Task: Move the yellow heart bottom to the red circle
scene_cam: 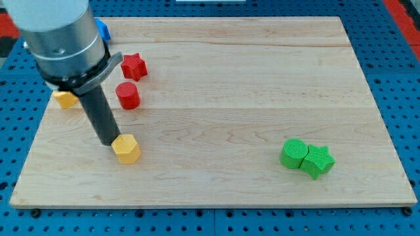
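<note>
The end effector, my tip (108,141), is a bare rod holding nothing, touching the upper-left edge of the yellow hexagon (126,149) on the tabletop (216,98). The red circle (128,96) sits above my tip, slightly right, so the heart probably needs nudging to the right.
</note>
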Tool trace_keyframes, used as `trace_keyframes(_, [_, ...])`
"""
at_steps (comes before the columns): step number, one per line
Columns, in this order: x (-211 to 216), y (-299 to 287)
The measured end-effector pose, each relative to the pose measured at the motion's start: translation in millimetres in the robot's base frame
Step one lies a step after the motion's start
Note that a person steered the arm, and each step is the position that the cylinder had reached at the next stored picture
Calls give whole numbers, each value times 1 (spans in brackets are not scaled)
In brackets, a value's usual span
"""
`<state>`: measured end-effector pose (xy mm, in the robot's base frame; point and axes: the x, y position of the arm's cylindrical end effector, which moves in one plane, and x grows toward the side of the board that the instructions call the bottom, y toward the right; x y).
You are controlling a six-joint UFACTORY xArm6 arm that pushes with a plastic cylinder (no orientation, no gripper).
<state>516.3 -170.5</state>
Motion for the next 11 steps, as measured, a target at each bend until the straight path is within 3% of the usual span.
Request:
trace_keyframes(1, [1,-14])
trace_keyframes(2, [5,44])
trace_keyframes(3, [38,62])
trace_keyframes(4, [36,69])
trace_keyframes(5, [-16,5])
trace_keyframes(6, [-21,-75])
trace_keyframes(8, [-89,-134])
trace_keyframes(9, [-135,-63])
trace_keyframes(11, [-73,-27])
